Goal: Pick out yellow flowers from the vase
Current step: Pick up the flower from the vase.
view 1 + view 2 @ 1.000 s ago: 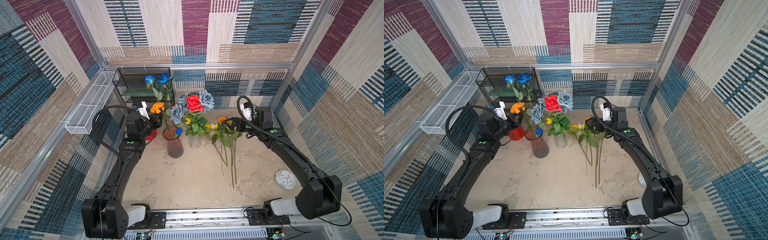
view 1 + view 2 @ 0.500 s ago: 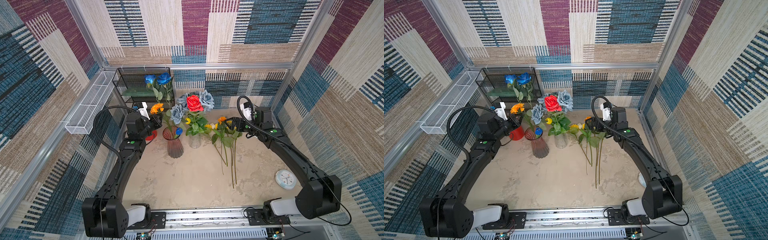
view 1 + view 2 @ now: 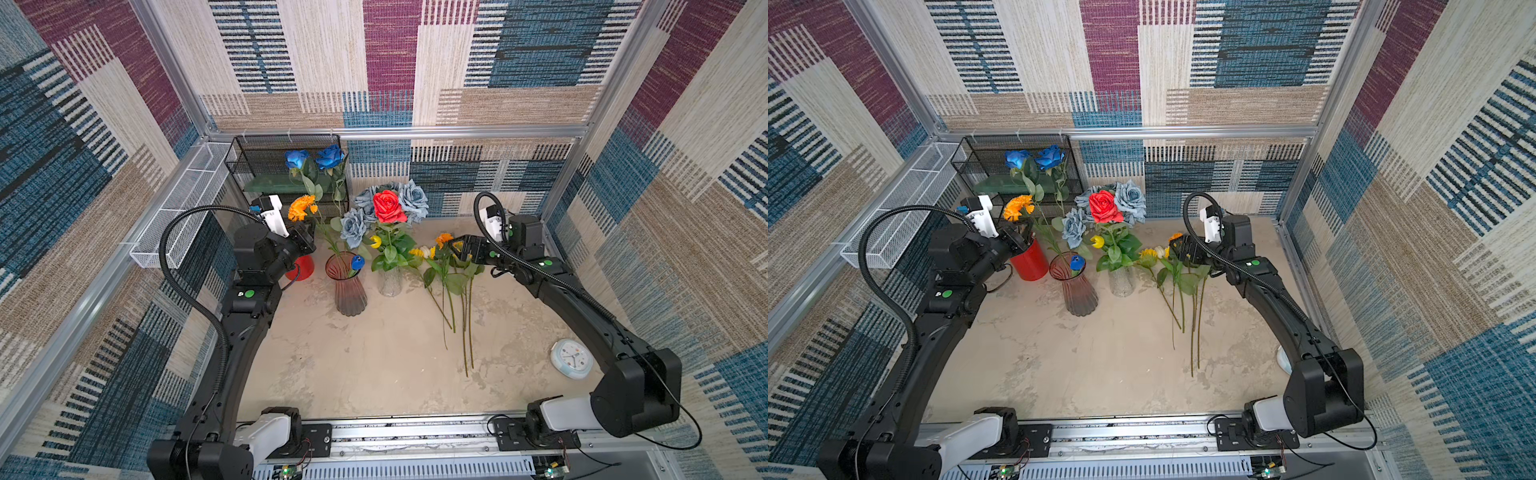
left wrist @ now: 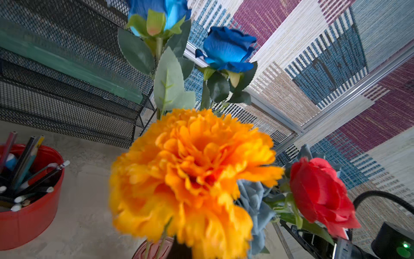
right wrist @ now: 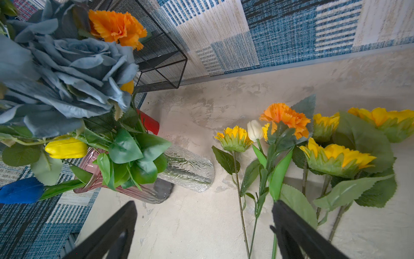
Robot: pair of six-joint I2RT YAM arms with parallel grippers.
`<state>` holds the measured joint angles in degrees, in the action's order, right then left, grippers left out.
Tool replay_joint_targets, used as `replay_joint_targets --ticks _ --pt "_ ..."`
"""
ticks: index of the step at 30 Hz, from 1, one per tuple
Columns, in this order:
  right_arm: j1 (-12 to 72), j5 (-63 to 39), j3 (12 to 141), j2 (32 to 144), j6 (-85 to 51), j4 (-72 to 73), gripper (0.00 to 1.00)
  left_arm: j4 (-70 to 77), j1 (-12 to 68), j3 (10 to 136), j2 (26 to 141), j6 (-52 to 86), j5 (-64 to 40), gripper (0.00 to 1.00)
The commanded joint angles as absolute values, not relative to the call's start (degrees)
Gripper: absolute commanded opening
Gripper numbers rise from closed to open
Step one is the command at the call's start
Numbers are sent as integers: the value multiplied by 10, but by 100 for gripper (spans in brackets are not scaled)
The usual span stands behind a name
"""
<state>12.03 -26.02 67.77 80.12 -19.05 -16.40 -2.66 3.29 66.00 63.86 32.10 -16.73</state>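
Right wrist view: right hand (image 5: 203,205) spread wide, sunflowers (image 5: 336,157) lying just beside it.

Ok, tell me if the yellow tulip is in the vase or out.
In: yellow tulip sits high among the bouquet leaves, not lying on the table.

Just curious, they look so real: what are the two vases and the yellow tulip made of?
Pink vase: probably tinted glass, see-through, ribbed, glossy. Clear vase: glass or clear plastic, rippled, with glints. Yellow tulip: likely soft plastic or foam; smooth, even, matte petals.
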Motion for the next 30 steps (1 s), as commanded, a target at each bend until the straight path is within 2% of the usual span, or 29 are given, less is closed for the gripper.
replay_joint_targets --ticks 1,10,16,19,23,26,30 --pt "122 -268 679 802 -195 -142 96 -53 33 677 620 278 -153 0" --pt "130 -273 678 795 -188 -134 96 -105 33 768 589 252 -161 0" --pt "132 -279 679 781 -184 -126 96 -162 33 854 575 242 -205 0" --pt "133 -286 677 769 -182 -114 96 -201 33 906 579 240 -250 0" --pt "141 -330 671 741 -178 -69 96 -218 33 958 595 264 -364 0" --pt "159 -389 669 714 -173 -18 96 -183 33 953 598 304 -439 0" --pt "210 -454 672 674 -148 29 96 -134 33 916 596 342 -484 0"
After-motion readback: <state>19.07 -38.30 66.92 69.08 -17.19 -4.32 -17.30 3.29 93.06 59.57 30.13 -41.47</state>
